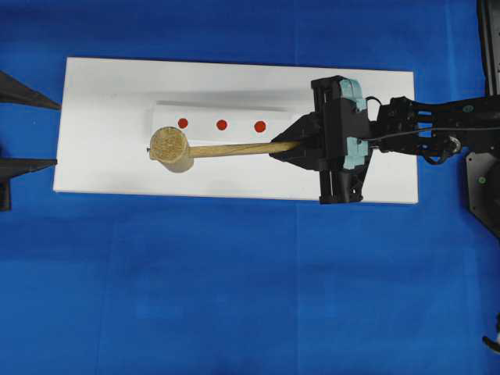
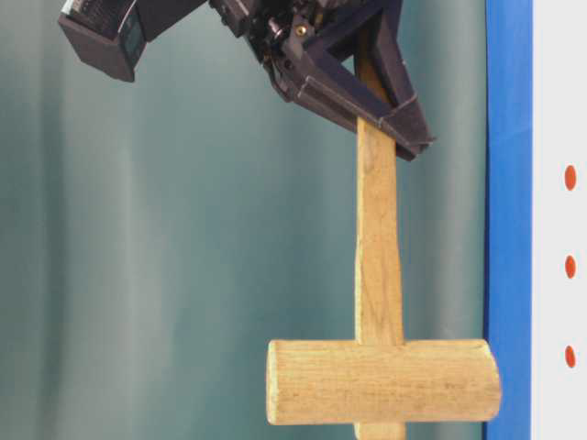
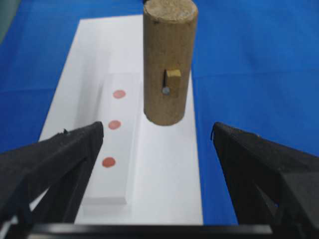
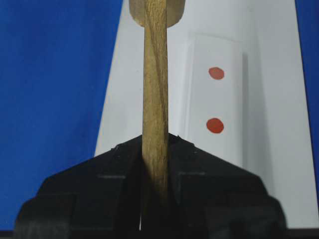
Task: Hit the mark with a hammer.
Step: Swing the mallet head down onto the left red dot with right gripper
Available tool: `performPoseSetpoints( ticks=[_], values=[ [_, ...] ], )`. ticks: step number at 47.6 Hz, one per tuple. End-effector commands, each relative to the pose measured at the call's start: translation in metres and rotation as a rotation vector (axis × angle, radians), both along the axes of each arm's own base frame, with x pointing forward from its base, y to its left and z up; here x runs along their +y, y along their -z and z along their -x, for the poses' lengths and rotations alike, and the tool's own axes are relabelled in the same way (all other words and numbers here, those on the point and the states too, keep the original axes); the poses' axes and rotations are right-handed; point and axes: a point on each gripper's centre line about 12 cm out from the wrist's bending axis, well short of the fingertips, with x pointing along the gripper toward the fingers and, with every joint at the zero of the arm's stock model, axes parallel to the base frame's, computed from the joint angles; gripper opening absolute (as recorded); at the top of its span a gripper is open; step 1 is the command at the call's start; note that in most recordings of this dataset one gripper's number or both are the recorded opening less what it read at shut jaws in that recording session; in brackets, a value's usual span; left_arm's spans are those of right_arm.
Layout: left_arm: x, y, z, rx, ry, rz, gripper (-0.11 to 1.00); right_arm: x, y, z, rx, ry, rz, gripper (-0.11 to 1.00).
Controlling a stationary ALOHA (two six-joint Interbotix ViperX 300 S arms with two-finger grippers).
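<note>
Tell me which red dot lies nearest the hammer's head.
The leftmost dot in the overhead view, just above the hammer head; the other two lie further right.

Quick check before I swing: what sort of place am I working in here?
Likely a lab test bench, not a workshop: a blue cloth-covered table, a white board carrying a strip of red dots, and the right gripper holding a wooden hammer.

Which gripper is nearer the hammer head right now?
Left, probably. The left gripper hangs open some way short of the hammer head, not touching; the right gripper is shut on the far end of the handle.
</note>
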Motion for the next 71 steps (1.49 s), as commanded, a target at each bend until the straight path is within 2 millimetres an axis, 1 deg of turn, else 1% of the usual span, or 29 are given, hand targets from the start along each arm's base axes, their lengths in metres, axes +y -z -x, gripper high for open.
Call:
performPoseSetpoints(
  ticks=[1,7,15,20,25,39,43,53,55,59,71],
  values=[
    [0.0,-0.004,-0.002,-0.006,-0.001,-0.002,0.88,-0.002,-0.018,-0.002,-0.061,0.012,0.001,0.02],
    [0.0,-0.002,-0.001,-0.003,-0.002,0.0,0.88,-0.01,-0.02,-0.003,-0.081,0.043,0.01,0.02],
    [0.0,-0.002,-0.001,-0.002,-0.002,0.0,0.88,-0.03,-0.02,-0.004,-0.103,0.109,0.022,0.02],
    [0.0,-0.001,-0.001,0.0,-0.002,0.0,0.88,-0.038,-0.02,-0.005,-0.108,0.135,0.028,0.02],
    [0.0,-0.001,-0.001,0.0,-0.002,0.001,0.88,-0.042,-0.017,-0.006,-0.102,0.145,0.028,0.02],
    [0.0,-0.001,-0.001,0.002,-0.002,0.0,0.88,-0.042,-0.015,-0.007,-0.096,0.147,0.023,0.02],
    [0.0,0.0,-0.001,0.001,-0.002,0.003,0.88,-0.042,-0.006,-0.009,-0.072,0.15,0.017,0.02],
    [0.0,0.0,-0.001,0.003,-0.002,0.0,0.88,-0.04,0.055,-0.018,0.122,0.149,-0.043,0.02],
    [0.0,-0.001,-0.001,0.0,-0.002,0.001,0.88,-0.04,0.06,-0.019,0.149,0.142,-0.052,0.02],
    [0.0,0.0,-0.001,0.003,-0.002,0.002,0.88,-0.039,0.061,-0.019,0.159,0.138,-0.06,0.02],
    [0.0,0.0,-0.001,0.003,-0.002,0.003,0.88,-0.042,0.045,-0.017,0.091,0.156,-0.04,0.02]
  ],
)
